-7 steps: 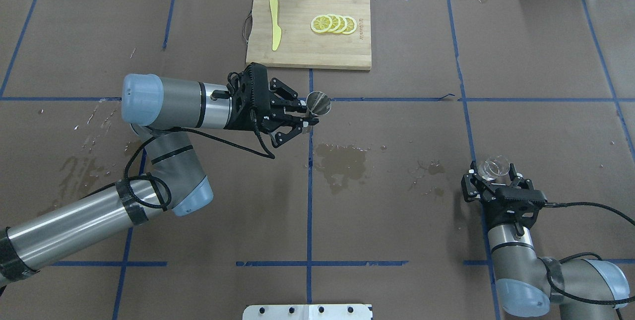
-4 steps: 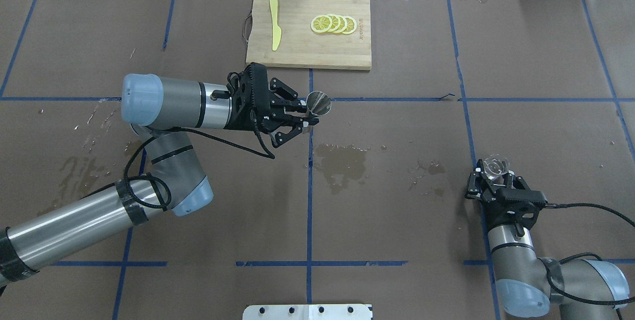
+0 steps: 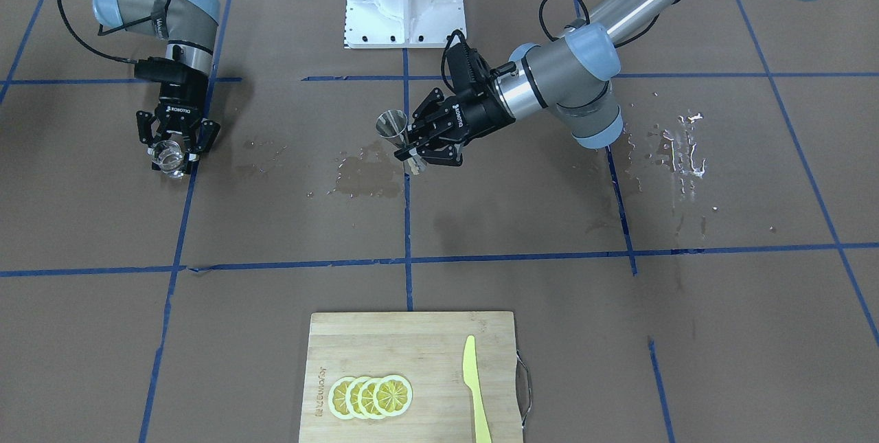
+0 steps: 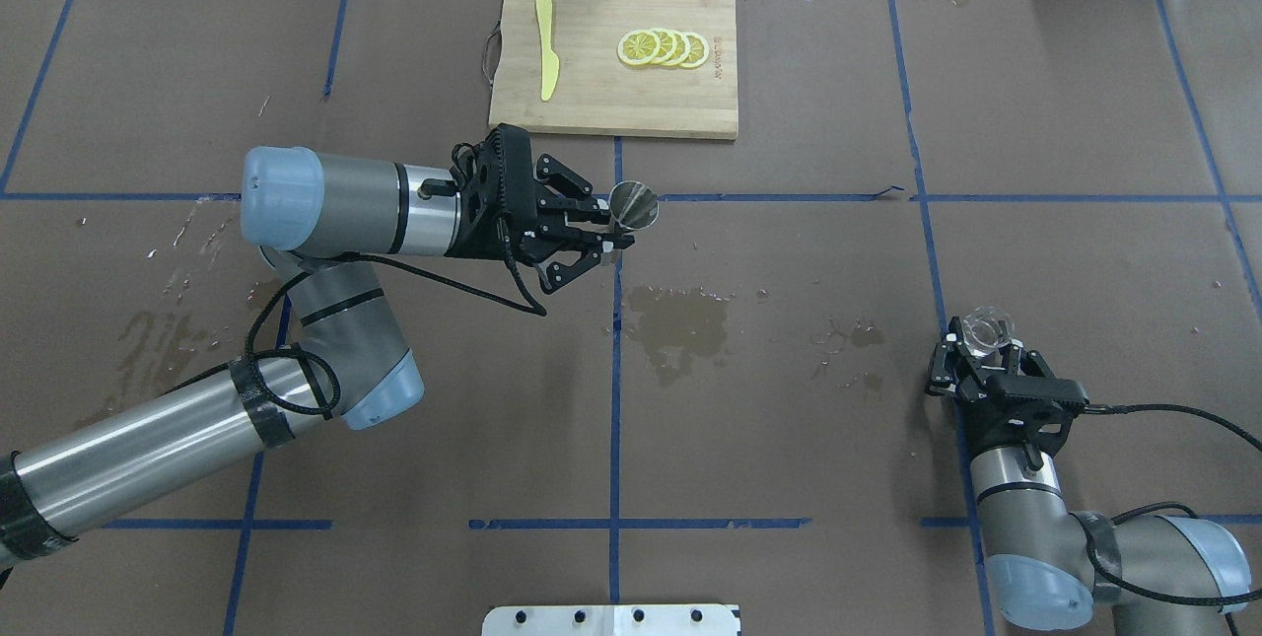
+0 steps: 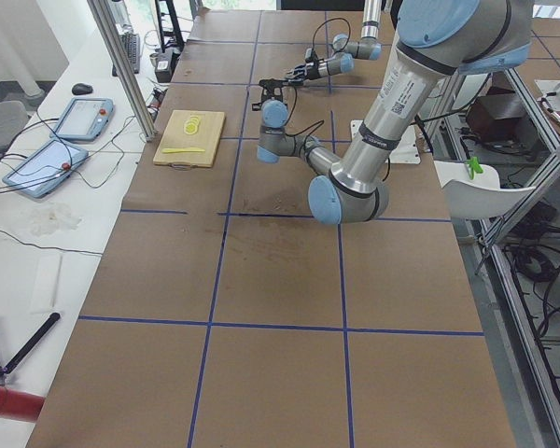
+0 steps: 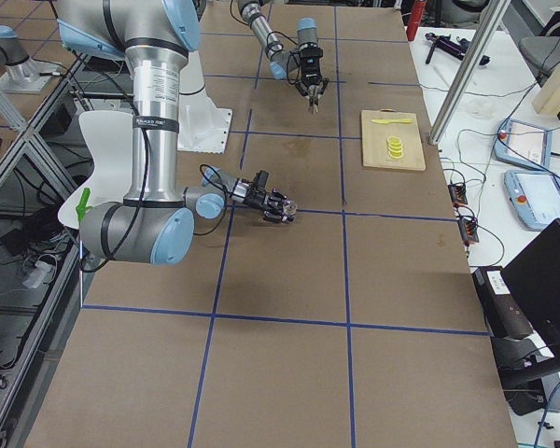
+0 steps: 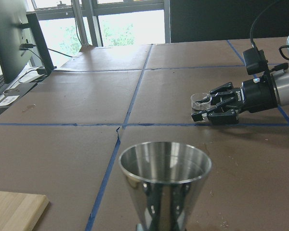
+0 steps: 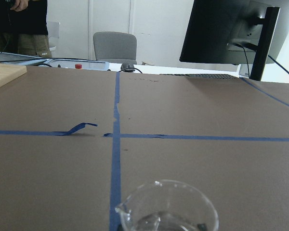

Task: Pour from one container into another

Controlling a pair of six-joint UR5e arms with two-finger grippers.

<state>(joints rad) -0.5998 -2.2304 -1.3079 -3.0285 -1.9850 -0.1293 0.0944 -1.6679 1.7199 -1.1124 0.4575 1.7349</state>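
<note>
My left gripper [image 4: 618, 228] is shut on the narrow waist of the silvery jigger [image 4: 633, 203], holding it upright above the table's middle [image 3: 393, 124]. Its open cup fills the lower left wrist view [image 7: 164, 175]. Far to the right, my right gripper [image 4: 984, 341] is shut on the small clear glass [image 4: 986, 326], which stands upright low over the table [image 3: 165, 155]. The left wrist view shows the glass [image 7: 201, 100] between the black fingers; its rim [image 8: 166, 207] lies at the bottom of the right wrist view. I cannot see liquid in either one.
A wooden cutting board [image 4: 592, 94] at the far edge carries lemon slices [image 4: 663, 47] and a yellow knife [image 4: 545, 44]. Wet patches [image 4: 680, 320] mark the brown paper between the arms. A person [image 8: 19, 24] stands beyond the table.
The right gripper has closed on the glass. The left arm and the jigger have stayed still.
</note>
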